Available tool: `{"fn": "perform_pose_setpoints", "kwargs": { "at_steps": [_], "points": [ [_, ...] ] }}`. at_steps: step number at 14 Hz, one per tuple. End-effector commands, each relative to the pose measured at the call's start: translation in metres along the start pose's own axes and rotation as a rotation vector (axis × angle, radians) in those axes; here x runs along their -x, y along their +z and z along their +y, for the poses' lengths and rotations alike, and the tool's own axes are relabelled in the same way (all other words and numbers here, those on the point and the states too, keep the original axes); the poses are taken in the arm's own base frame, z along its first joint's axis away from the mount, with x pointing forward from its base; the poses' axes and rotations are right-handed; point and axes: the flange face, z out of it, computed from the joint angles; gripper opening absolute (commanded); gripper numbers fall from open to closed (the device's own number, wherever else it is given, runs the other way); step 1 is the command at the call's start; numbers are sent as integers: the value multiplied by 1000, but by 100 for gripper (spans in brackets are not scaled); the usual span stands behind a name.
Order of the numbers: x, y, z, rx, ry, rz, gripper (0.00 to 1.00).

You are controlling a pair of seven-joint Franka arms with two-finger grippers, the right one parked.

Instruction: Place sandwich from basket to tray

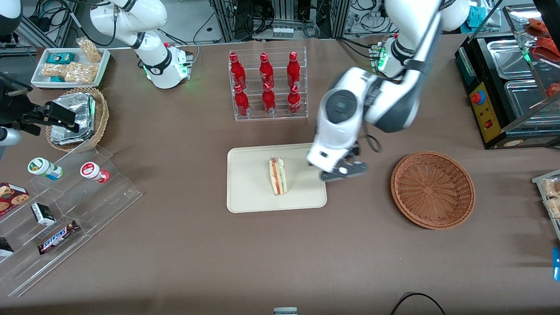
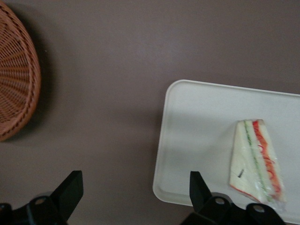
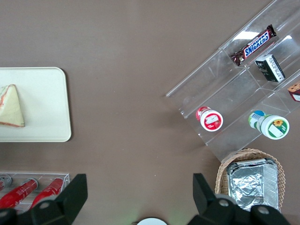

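Observation:
The sandwich (image 1: 277,176) lies on the cream tray (image 1: 249,188), a pale wedge with red and green layers. It also shows in the left wrist view (image 2: 257,159) on the tray (image 2: 197,136), and in the right wrist view (image 3: 11,107). The reddish-brown basket (image 1: 432,189) stands empty toward the working arm's end of the table; its rim shows in the left wrist view (image 2: 18,79). My left gripper (image 1: 340,174) hovers over the tray's edge nearest the basket. It is open and empty (image 2: 134,180), above the tray corner and the brown cloth.
A clear rack of red bottles (image 1: 265,85) stands farther from the front camera than the tray. A tan basket of foil packets (image 1: 76,118), a white snack tray (image 1: 70,65) and a clear stepped stand (image 1: 65,205) lie toward the parked arm's end. A black machine (image 1: 507,87) stands by the working arm.

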Motion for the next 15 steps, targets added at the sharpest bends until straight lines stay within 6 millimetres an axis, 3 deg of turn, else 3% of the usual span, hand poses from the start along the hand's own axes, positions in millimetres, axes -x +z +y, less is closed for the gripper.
{"fn": "perform_pose_setpoints", "kwargs": {
  "at_steps": [1, 4, 6, 8, 15],
  "points": [
    [-4, -16, -67, 5, 71, -28, 100],
    [-23, -43, -144, 2, 136, -84, 100],
    [-24, -62, -173, 9, 180, -99, 100],
    [-32, -78, -215, 28, 183, -99, 100],
    [-25, -150, -302, 67, 304, -37, 100]
  ]
}}
